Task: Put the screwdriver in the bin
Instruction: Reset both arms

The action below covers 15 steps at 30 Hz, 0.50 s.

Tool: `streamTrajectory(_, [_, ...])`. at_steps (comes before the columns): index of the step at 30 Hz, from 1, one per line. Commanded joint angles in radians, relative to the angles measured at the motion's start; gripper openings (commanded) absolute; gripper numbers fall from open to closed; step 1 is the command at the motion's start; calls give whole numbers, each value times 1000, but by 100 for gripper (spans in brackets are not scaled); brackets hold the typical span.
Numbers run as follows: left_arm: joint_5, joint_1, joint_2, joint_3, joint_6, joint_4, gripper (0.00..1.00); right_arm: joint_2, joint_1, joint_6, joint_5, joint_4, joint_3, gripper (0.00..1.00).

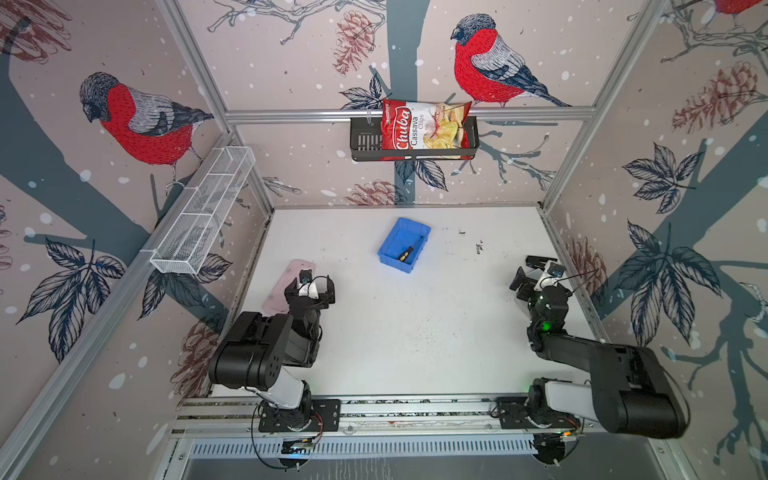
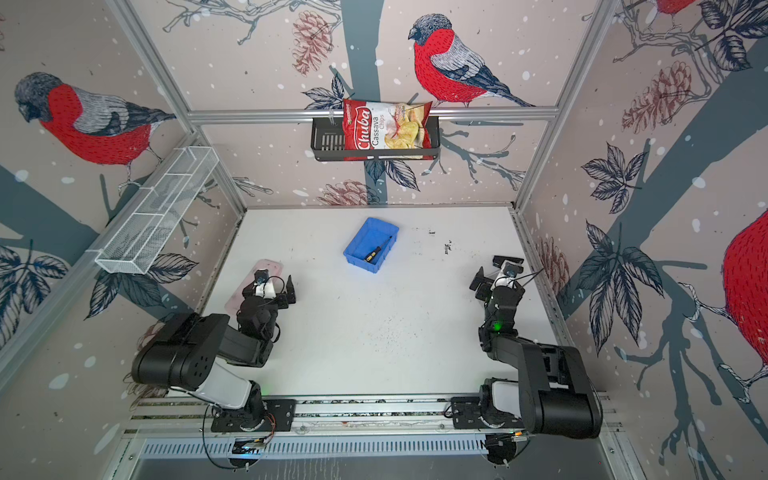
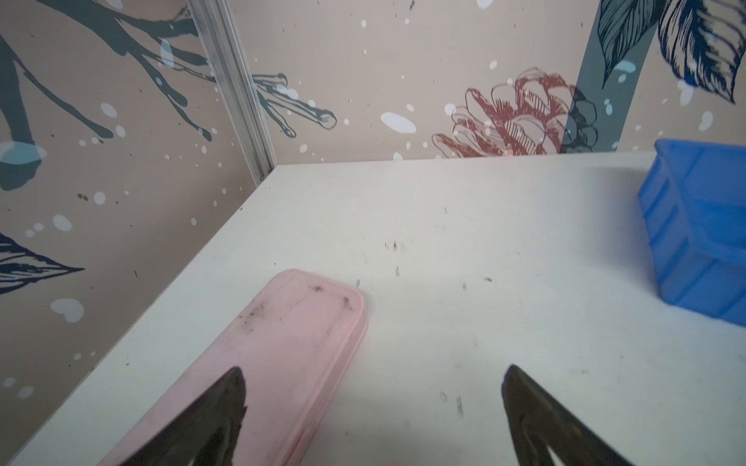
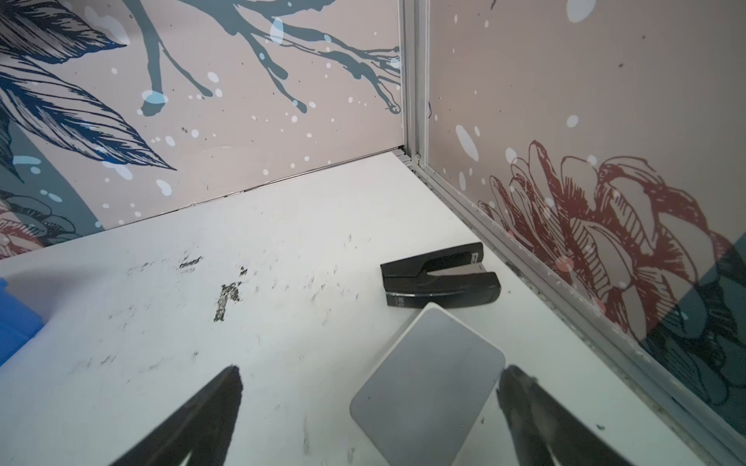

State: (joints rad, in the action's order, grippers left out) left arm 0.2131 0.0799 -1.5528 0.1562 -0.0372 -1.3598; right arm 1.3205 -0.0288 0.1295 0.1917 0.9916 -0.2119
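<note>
Left gripper (image 3: 374, 369) stands wide apart, empty, over a pink case (image 3: 290, 343). Right gripper (image 4: 372, 368) is likewise wide and empty, near a stapler (image 4: 440, 282). The screwdriver (image 1: 409, 250) lies slanted inside the bin (image 1: 395, 262), its tip seemingly against one wall.

Bird-patterned walls (image 1: 291, 62) in aluminium framing (image 1: 291, 116) enclose a scuffed white tabletop (image 1: 395, 332).

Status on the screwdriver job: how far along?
Done: the screwdriver lies inside the bin, as both top views show. In hand: nothing. The left gripper and right gripper are open and empty, well apart from the bin. Left: nothing visible.
</note>
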Motion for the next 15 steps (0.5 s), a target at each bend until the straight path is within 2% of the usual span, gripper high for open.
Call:
streamTrajectory(1, [19, -5, -18, 41, 13, -39, 97, 76, -7, 5, -69, 159, 0, 100])
streamTrajectory(3, [26, -13, -5, 83, 35, 64, 97, 156, -3, -4, -85, 242, 8, 100])
streamTrajectory(5, [5, -26, -9, 77, 42, 47, 97, 196, 8, -24, -88, 319, 20, 100])
streamTrajectory(8, [3, -28, -8, 78, 43, 48, 97, 165, 7, -18, -83, 208, -12, 100])
streamTrajectory(10, [4, -27, -9, 76, 42, 44, 97, 183, 12, -24, -78, 256, -1, 100])
streamTrajectory(15, [5, -28, -8, 73, 40, 40, 97, 177, 32, -31, -34, 198, -24, 100])
